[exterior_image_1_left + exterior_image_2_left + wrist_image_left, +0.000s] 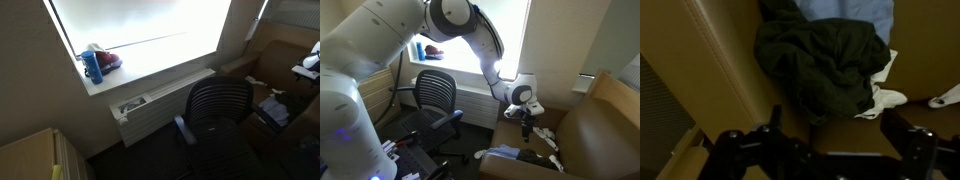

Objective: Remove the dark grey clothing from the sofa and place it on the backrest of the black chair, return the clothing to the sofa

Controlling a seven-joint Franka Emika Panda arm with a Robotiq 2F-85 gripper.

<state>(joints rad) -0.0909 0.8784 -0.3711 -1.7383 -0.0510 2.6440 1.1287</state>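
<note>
The dark grey clothing (pixel 825 60) lies crumpled on the brown sofa (pixel 725 60) seat, filling the upper middle of the wrist view. My gripper (pixel 835 128) hangs above it, jaws open, with nothing between its fingers (pixel 771 125). In an exterior view the gripper (pixel 525 122) points down over the sofa (pixel 605 120), a little above the dark clothing (pixel 533 156). The black chair (pixel 435 92) stands by the window, away from the arm. It also shows in the other exterior view as the black chair (pixel 217 108), with the sofa (pixel 285 55) behind it.
A light blue fabric (pixel 852 10) lies beside the dark garment, and small white items (pixel 887 96) rest at its edge. A blue bottle (pixel 92 66) stands on the window sill. A white radiator (pixel 150 105) runs below the window.
</note>
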